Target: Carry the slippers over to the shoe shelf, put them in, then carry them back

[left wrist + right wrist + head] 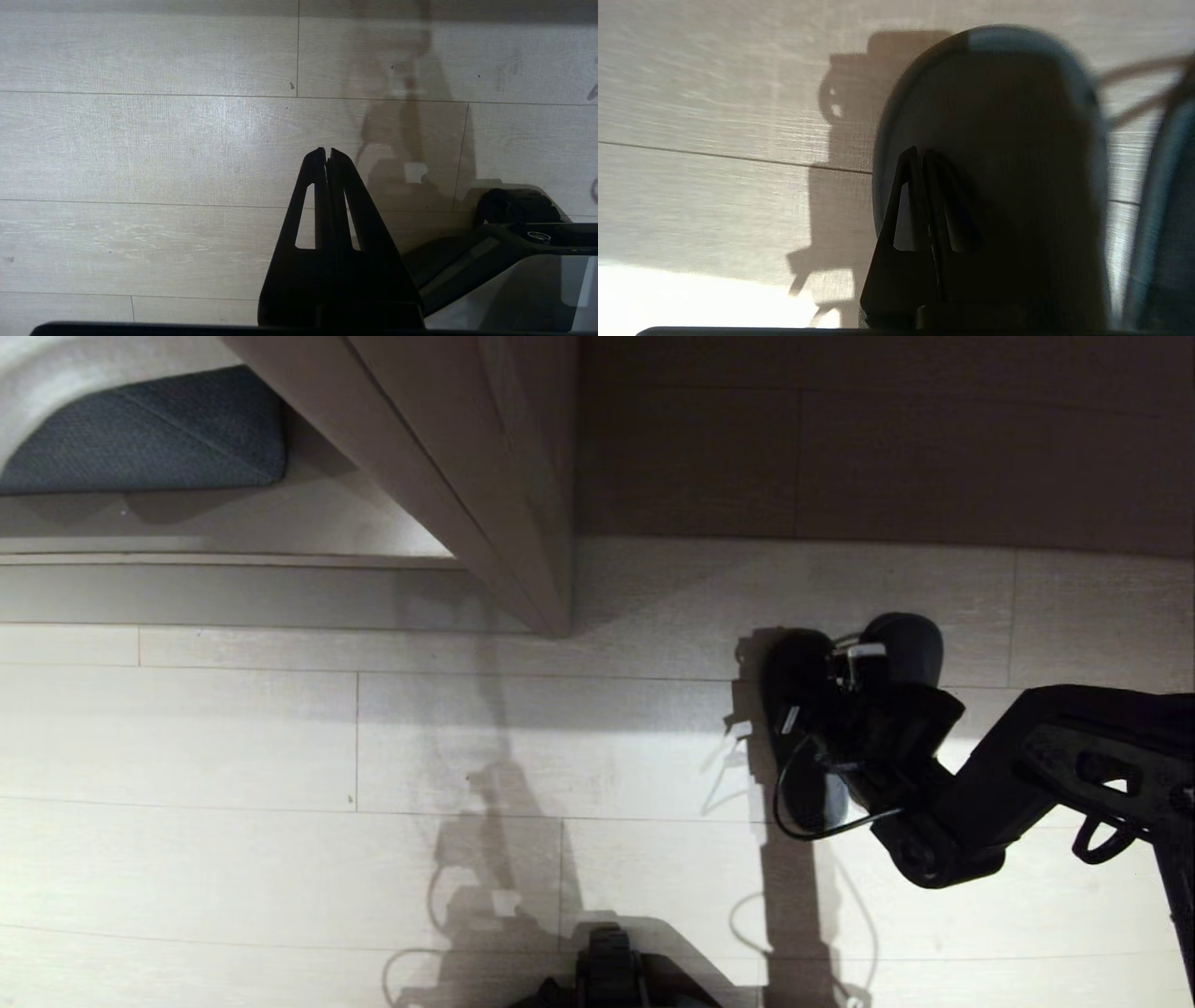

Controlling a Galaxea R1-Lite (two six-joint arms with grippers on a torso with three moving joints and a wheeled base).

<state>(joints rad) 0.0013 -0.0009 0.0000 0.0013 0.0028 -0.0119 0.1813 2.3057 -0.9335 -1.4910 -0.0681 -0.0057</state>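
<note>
The slippers (795, 683) are dark, round-toed shapes at the right of the head view, over the pale plank floor. My right gripper (845, 665) reaches in from the right and sits between them, shut on the slippers. In the right wrist view my right gripper (921, 151) has its fingers pressed together against one slipper (1004, 107), whose lighter sole edge shows; the other slipper (1167, 210) is at the frame's edge. The shoe shelf (233, 560) is at the top left, its pale board and front lip showing. My left gripper (325, 150) is parked, shut and holding nothing, over bare floor.
A taupe side panel (485, 495) of the built-in unit juts toward the floor between the shelf opening and the slippers. A grey-blue textured fabric thing (159, 429) sits at the top left. A darker stretch of plank floor runs behind the slippers.
</note>
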